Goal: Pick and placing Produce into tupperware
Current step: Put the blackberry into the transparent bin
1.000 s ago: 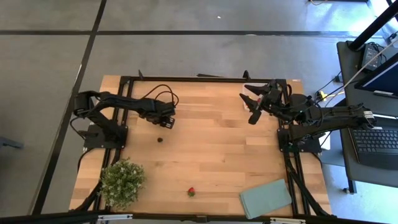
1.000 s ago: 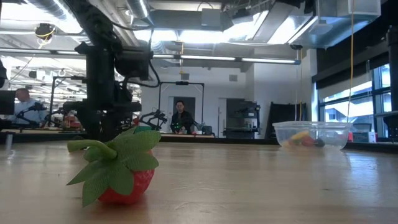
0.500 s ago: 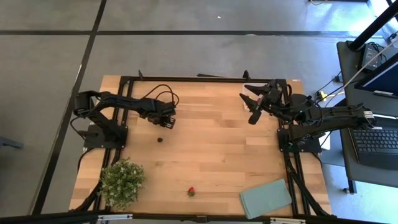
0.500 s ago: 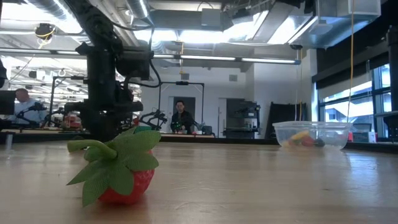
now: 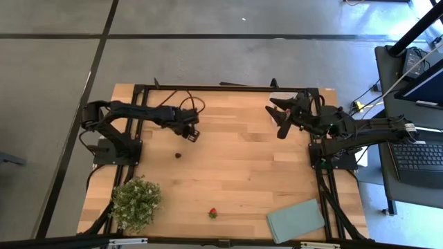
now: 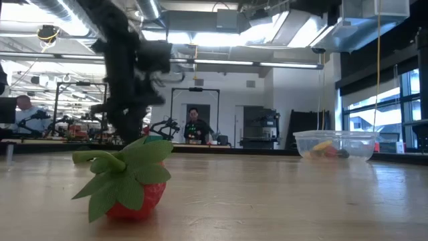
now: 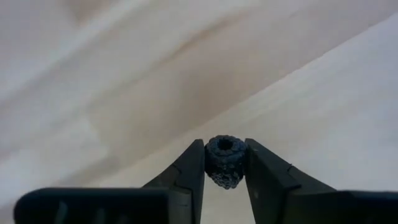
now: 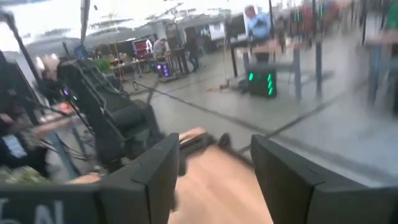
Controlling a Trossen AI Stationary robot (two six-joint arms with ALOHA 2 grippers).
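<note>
My left gripper (image 5: 191, 133) (image 7: 225, 168) is over the far-left part of the table, shut on a dark round berry (image 7: 224, 163) with a hollow top. A second dark berry (image 5: 178, 155) lies on the wood just nearer. A red strawberry (image 5: 213, 213) (image 6: 127, 181) with green leaves rests on its side near the near edge. The clear tupperware (image 6: 334, 144) stands on the table's far-right part, with several coloured pieces inside. My right gripper (image 5: 280, 119) (image 8: 214, 168) is open and hovers over that far-right area. My left gripper pinches the dark berry's sides (image 7: 211, 167) between its two fingertips (image 7: 194, 163), one on each side. The berry's hollow end faces the wrist camera. Only blurred table shows beyond it, and nothing shows it touching the wood.
A bushy green plant (image 5: 136, 200) stands at the near-left corner. A flat grey-green rectangle (image 5: 296, 220) lies at the near-right corner. Bare wood spreads across the table's middle (image 5: 235, 166). People sit and stand in the room behind the table (image 6: 195, 127).
My left gripper has moved toward the table's right and a little toward the far edge, and its arm is blurred in the low view. The loose berry, the strawberry and the tupperware have stayed where they were.
</note>
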